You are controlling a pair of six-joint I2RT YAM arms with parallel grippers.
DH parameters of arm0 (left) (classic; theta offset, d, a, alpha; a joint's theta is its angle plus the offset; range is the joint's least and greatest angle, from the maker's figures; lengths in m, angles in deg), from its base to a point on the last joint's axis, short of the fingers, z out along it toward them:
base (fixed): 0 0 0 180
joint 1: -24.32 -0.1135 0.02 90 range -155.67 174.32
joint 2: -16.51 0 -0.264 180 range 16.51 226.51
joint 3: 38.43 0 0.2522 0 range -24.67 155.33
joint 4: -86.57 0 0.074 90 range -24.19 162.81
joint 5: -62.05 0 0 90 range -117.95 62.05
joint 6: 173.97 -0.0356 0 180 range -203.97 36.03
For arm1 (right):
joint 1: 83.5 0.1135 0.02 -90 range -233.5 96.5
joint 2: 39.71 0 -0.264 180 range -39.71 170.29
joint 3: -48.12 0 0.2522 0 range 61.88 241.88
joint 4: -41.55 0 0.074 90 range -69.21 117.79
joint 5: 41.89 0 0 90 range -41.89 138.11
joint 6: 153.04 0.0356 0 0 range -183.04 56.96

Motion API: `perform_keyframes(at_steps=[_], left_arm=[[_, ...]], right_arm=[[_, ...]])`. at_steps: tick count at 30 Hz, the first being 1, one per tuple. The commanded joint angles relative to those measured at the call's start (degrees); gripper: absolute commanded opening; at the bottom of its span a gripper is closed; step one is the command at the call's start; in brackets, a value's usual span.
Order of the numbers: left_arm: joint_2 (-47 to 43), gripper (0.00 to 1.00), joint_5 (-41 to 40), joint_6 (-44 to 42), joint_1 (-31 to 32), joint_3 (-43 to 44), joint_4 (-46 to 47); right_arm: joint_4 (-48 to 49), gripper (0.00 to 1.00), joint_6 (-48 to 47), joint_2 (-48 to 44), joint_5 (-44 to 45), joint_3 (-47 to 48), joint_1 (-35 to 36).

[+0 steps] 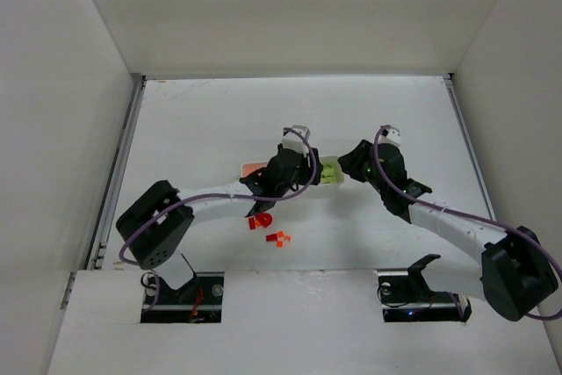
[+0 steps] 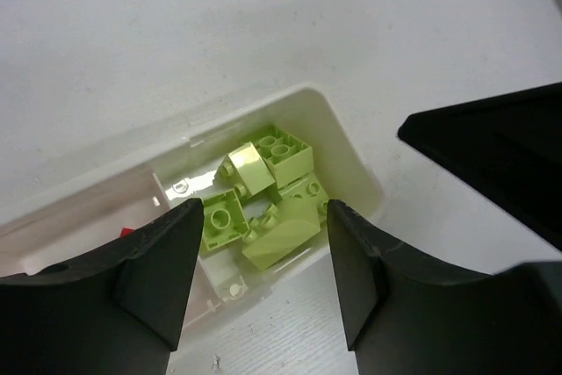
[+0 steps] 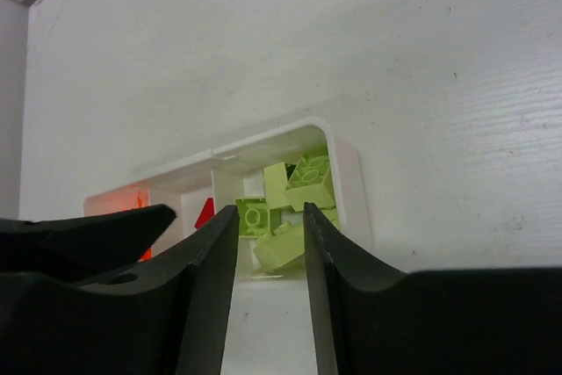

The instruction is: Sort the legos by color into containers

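The white tray (image 2: 353, 148) lies mid-table, mostly under both wrists in the top view (image 1: 245, 165). Its right end compartment holds several yellow-green legos (image 2: 263, 186), also seen in the right wrist view (image 3: 301, 187) and the top view (image 1: 329, 172). A red piece (image 3: 205, 213) lies in the middle compartment, and orange (image 3: 123, 200) shows in the left one. Several red and orange legos (image 1: 278, 238) lie on the table in front of the tray. My left gripper (image 2: 263, 256) is open and empty over the tray's near rim. My right gripper (image 3: 270, 239) is open and empty, just right of the tray.
The two grippers are close together over the tray's right end; the right one's black finger (image 2: 492, 160) shows in the left wrist view. White walls enclose the table on the left, right and back.
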Motion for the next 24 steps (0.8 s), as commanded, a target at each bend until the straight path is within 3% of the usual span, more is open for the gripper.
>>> perform_keyframes(at_steps=[1, 4, 8, 12, 15, 18, 24], left_arm=[[-10.2, 0.53, -1.16, -0.98, -1.58, -1.94, 2.03], [-17.14, 0.39, -2.21, -0.72, -2.63, -5.98, 1.33], [-27.07, 0.28, -5.46, -0.1, -3.69, -12.13, -2.7], [-36.04, 0.27, -10.03, 1.3, -4.83, -18.46, -8.42], [-41.84, 0.29, -12.84, 3.58, -6.76, -23.99, -10.89], [-46.51, 0.31, -13.73, 6.22, -9.75, -28.75, -12.12], [-52.14, 0.36, -11.1, 7.28, -13.97, -34.81, -11.77]], right_arm=[[5.39, 0.35, -1.55, -1.67, 1.03, -0.18, 2.16], [5.83, 0.22, -4.36, -1.85, 0.68, 0.87, 5.84], [4.7, 0.18, -9.64, 0.95, -0.9, 4.64, 13.83], [2.32, 0.21, -13.24, 5.52, -3.09, 8.51, 23.41], [2.23, 0.29, -14.92, 10.17, -4.59, 10.18, 28.6], [1.09, 0.36, -15.88, 14.66, -4.59, 12.38, 32.04], [-2.07, 0.4, -18.43, 22.83, -3.72, 17.82, 35.82]])
